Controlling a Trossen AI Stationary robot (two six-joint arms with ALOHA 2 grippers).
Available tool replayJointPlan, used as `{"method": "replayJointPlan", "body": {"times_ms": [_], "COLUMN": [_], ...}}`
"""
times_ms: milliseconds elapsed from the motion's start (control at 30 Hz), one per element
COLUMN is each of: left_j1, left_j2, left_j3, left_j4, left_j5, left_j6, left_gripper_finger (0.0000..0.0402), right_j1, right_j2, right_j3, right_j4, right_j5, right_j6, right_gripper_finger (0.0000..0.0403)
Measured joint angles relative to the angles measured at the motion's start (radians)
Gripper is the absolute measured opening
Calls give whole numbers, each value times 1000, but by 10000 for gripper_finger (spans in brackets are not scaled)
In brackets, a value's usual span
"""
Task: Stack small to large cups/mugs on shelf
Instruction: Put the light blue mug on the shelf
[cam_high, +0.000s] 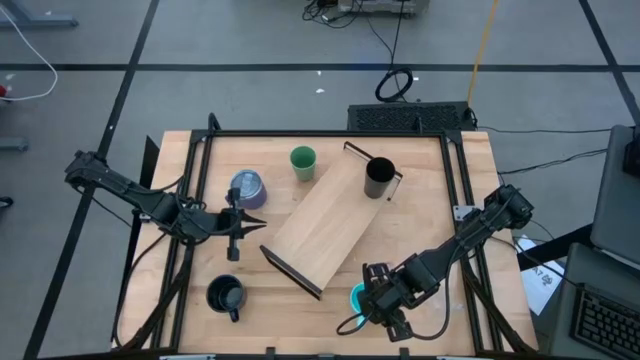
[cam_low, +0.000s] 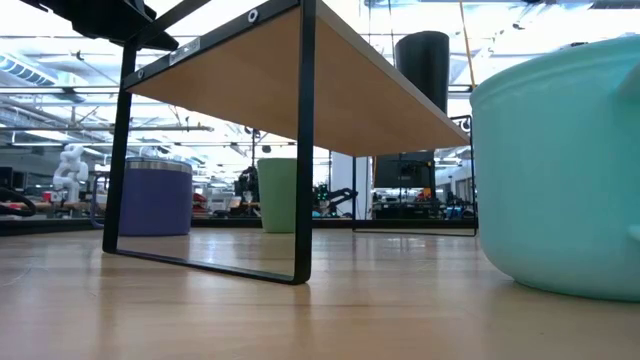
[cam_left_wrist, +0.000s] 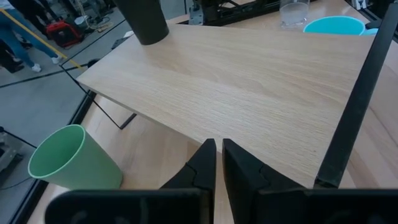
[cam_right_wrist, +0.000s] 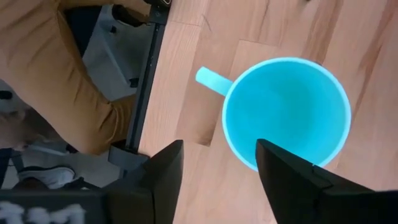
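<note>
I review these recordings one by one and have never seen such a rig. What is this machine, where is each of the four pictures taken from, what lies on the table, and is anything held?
Two dark robot arms work at a wooden table. One picture looks straight down, one looks level across the tabletop, and one comes from each wrist. On the table stands a long light-wood shelf with a tall black mug on it. Around it are a green cup, a purplish-grey shiny mug, a squat black handled mug and a cyan handled mug. The left gripper, jaws shut, waits beside the shelf holding nothing. The right gripper hovers over the cyan mug's rim, jaws open, nothing gripped.
</note>
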Motion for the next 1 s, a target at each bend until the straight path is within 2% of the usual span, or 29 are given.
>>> {"method": "replayJointPlan", "body": {"times_ms": [267,733,1000], "left_j1": [0,0,1], "left_j2": [0,0,0], "left_j3": [0,0,0], "left_j4": [0,1,1], "left_j5": [-1,-1,-20], "left_j6": [0,0,0], "left_gripper_finger": [31,31,31], "right_j1": [2,2,2], "right_j2": [0,0,0], "right_j3": [-4,-117,-186], "right_j4": [2,146,206], "right_j5": [1,1,0], "right_j6": [-105,-237,-274], "right_gripper_finger": [213,197,166]}}
